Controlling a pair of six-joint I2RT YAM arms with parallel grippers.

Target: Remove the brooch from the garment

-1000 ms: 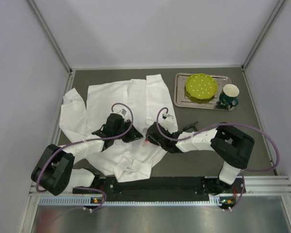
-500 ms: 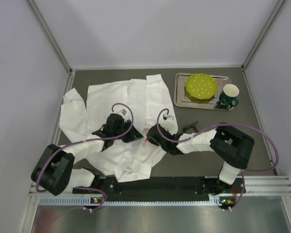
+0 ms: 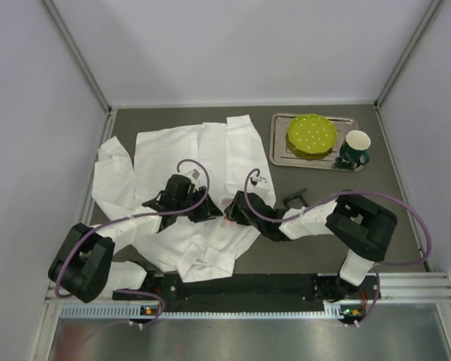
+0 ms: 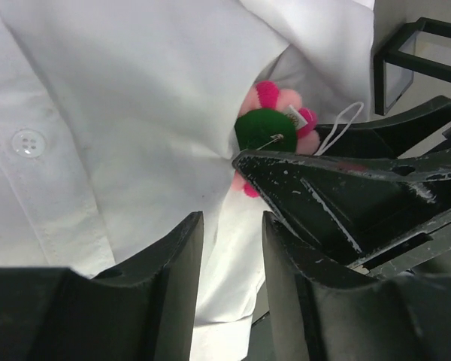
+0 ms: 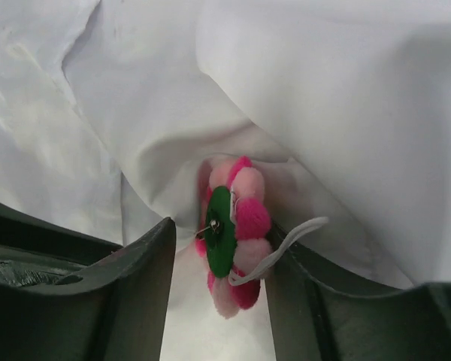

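The garment (image 3: 180, 162), a white wrinkled shirt, lies spread over the left of the table. The brooch (image 5: 233, 229) shows its green back, its pin and its pink petals at a fold of the shirt (image 5: 346, 90). My right gripper (image 5: 222, 229) is open around it: the right finger touches the petals and the left finger stands apart. From above, the brooch (image 3: 229, 221) is a pink speck between both grippers. My left gripper (image 4: 233, 226) is open over white fabric (image 4: 135, 113), just short of the brooch (image 4: 274, 135), with the right gripper's finger (image 4: 346, 195) crossing beside it.
A metal tray (image 3: 282, 154) at the back right carries a green dotted plate (image 3: 311, 134), with a dark green mug (image 3: 355, 147) at its right end. A small black square frame (image 3: 295, 197) lies on the dark table right of the shirt.
The right gripper has turned a little in place at the brooch. The left gripper has shifted slightly, and the two now stand closer together.
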